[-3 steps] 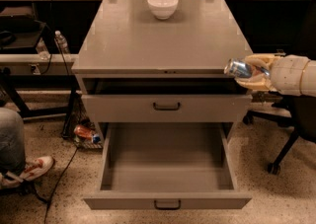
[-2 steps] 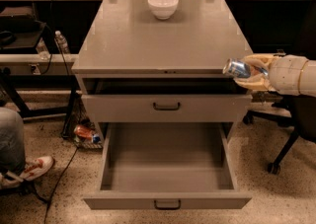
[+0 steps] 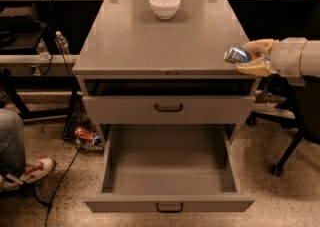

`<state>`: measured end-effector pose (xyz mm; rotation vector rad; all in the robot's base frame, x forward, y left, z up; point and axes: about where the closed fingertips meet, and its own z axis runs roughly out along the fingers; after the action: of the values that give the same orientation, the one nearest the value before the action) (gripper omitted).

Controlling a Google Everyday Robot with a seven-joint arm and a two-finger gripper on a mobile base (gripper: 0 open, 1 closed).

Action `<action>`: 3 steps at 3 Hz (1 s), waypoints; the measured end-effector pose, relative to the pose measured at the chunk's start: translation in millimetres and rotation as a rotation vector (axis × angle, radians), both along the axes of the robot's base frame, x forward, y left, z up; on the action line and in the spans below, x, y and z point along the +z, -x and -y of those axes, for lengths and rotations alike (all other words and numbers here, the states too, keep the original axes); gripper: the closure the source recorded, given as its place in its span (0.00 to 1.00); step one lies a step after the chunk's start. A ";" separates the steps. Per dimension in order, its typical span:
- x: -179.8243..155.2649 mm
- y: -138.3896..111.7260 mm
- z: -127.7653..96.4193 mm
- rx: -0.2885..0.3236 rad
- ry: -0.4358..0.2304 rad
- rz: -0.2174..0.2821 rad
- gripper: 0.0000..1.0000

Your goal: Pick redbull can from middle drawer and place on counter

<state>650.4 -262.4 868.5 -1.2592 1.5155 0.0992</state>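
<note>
Since a second ago, I see the gripper (image 3: pixel 248 57) has risen a little, lifting the redbull can (image 3: pixel 236 54) from level with the counter's front edge to just above it. At far left a person's leg and sneaker (image 3: pixel 33 169) rest on the floor, with an orange-red object (image 3: pixel 84 133) lying beside the cabinet. The counter (image 3: pixel 150 46) carries a white bowl (image 3: pixel 164 5) at its back. Below it, the upper drawer front (image 3: pixel 125 110) sits nearly closed, and the middle drawer (image 3: pixel 200 204) is pulled far out. At the right, the fingers clamp the can, tilted on its side, over the counter's front right corner.
</note>
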 end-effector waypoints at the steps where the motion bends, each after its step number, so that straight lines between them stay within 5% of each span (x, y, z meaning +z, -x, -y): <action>1: 11.4 -29.9 -6.2 -0.008 -0.039 -0.035 1.00; 3: 20.5 -77.9 -34.5 -0.026 -0.044 -0.099 1.00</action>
<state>728.3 -227.9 889.0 -1.2145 1.6053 0.1799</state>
